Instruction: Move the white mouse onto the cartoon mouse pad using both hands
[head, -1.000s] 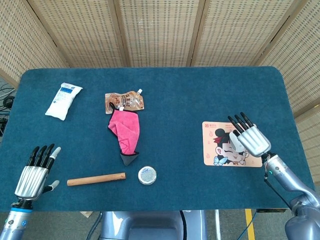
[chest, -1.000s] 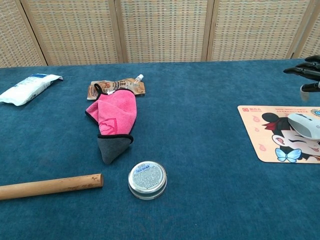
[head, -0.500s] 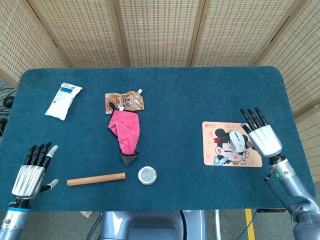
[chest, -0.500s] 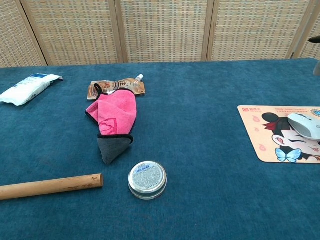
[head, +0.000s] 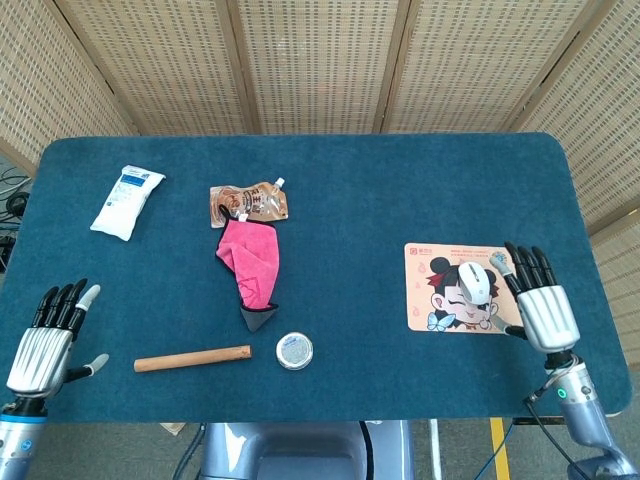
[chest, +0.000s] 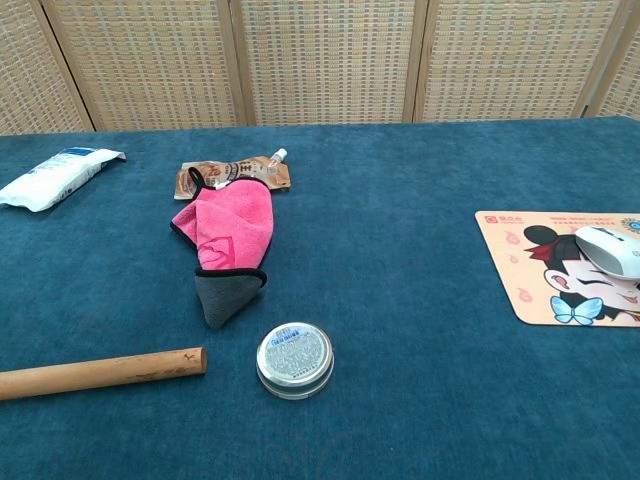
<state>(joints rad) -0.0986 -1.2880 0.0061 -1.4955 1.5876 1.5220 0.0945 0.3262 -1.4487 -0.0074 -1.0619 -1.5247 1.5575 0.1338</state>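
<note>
On the table (head: 400, 180), the mouse (head: 478, 282) is placed on the mouse pad (head: 430, 300), at the right side. The right hand (head: 540, 305) is seen just to the right of the pad, the left hand (head: 45, 340) at the near left corner. A packet (head: 127, 201) is located far left at the back. Near the middle, a pouch (head: 250, 203) lies behind a cloth (head: 250, 265), and they are touching. In front of the cloth, a tin (head: 294, 351) is found, with a stick (head: 192, 358) to its left.
</note>
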